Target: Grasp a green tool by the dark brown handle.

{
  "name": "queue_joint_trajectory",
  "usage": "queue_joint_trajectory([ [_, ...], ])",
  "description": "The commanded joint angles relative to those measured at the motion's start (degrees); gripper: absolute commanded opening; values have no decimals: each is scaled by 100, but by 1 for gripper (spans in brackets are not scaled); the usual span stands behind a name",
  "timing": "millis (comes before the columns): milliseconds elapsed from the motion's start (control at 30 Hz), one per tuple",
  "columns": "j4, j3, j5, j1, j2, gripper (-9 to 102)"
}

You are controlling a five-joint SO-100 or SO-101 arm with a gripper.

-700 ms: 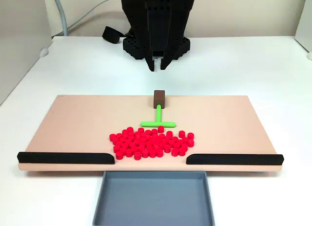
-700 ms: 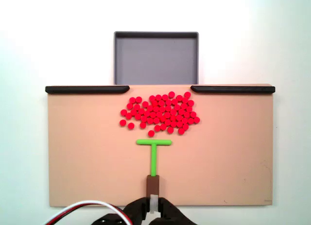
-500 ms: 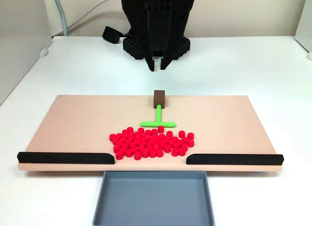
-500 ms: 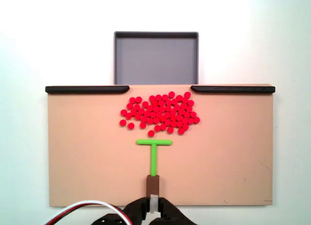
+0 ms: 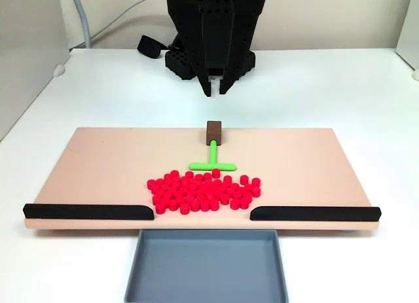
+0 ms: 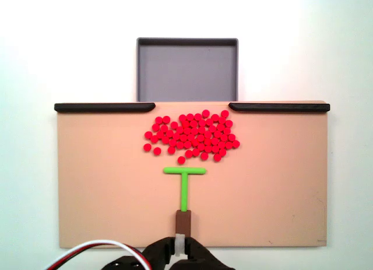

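Observation:
The green tool [image 5: 213, 160] lies flat on the tan board [image 5: 111, 165], its crossbar next to the red pile and its stem pointing at the arm. The dark brown handle [image 5: 214, 131] caps the stem at the board's far edge; in the top-down fixed view the green tool [image 6: 184, 188] ends in the dark brown handle [image 6: 183, 222] near the bottom edge. My gripper [image 5: 215, 91] hangs above the table just behind the handle, tips pointing down, a narrow gap between them, nothing held. From above, my gripper [image 6: 180, 249] sits just below the handle.
Several red cylinders [image 5: 203, 192] are heaped beyond the crossbar. Two black strips [image 5: 88, 211] [image 5: 314, 213] line the board's near edge with a gap between them. A grey tray [image 5: 206, 267] stands in front of that gap. The arm's base [image 5: 209, 61] and a cable [image 6: 93, 249] are behind.
My gripper has shifted slightly to the right in the front fixed view, and the gap between its tips looks about the same. The tool and the cylinders have not moved.

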Motion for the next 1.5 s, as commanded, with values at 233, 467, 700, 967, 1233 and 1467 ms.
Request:
queue_joint_trajectory([
  [233, -9, -105, 26, -105, 26, 0],
  [467, 0, -105, 26, -53, 44, 0],
  [700, 18, -70, -35, -53, 105, 0],
  [967, 18, -35, -79, -105, 105, 0],
  [1233, 18, -35, -211, 26, 246, 0],
  [1467, -18, -26, -185, -9, 396, 0],
])
